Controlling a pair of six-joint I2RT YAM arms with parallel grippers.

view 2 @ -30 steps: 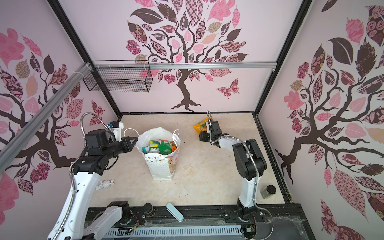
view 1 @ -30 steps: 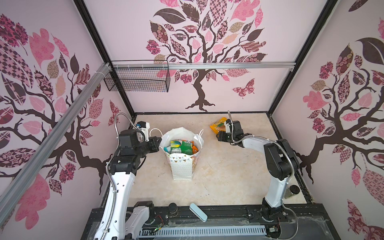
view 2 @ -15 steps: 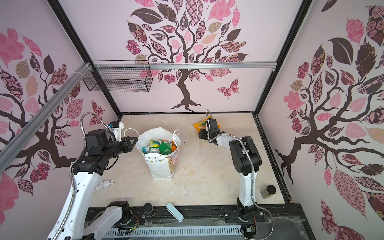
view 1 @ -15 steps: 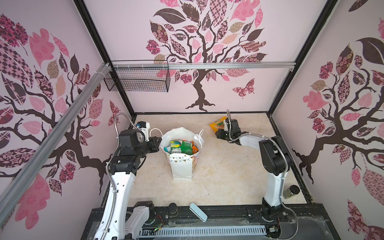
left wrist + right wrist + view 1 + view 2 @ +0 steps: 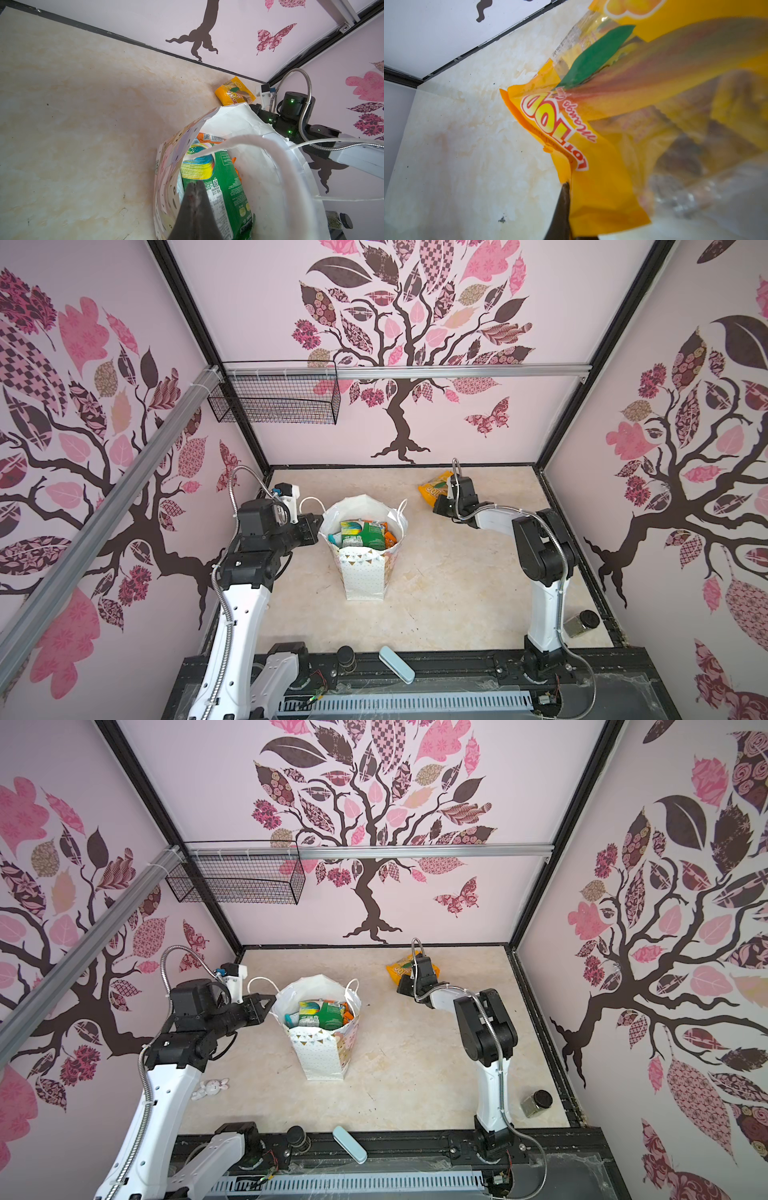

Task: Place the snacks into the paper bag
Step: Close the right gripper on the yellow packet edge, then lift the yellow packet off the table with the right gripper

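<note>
The white paper bag [image 5: 362, 572] [image 5: 322, 1052] stands open mid-floor, with green, multicolour and orange snacks [image 5: 363, 533] [image 5: 220, 187] inside. My left gripper [image 5: 318, 519] [image 5: 195, 185] is shut at the bag's left rim and appears to pinch the paper, holding the mouth open. The pinch itself is hidden under the fingers. One orange-yellow mango packet [image 5: 432, 489] [image 5: 399, 969] [image 5: 234, 95] lies on the floor at the back right. My right gripper [image 5: 438, 502] [image 5: 569, 187] is shut on that packet's [image 5: 591, 187] edge. Only one dark finger [image 5: 563, 203] shows beside the foil.
A black wire basket [image 5: 274, 400] hangs on the back left rail. A small glass jar [image 5: 579, 622] [image 5: 336, 221] sits front right. A pale blue case [image 5: 397, 664] lies on the front ledge. A small white item [image 5: 210, 1088] lies by the left arm.
My right gripper reached in over the orange-yellow packet and its jaws went from open to shut on the edge. The left gripper and the bag have not moved.
</note>
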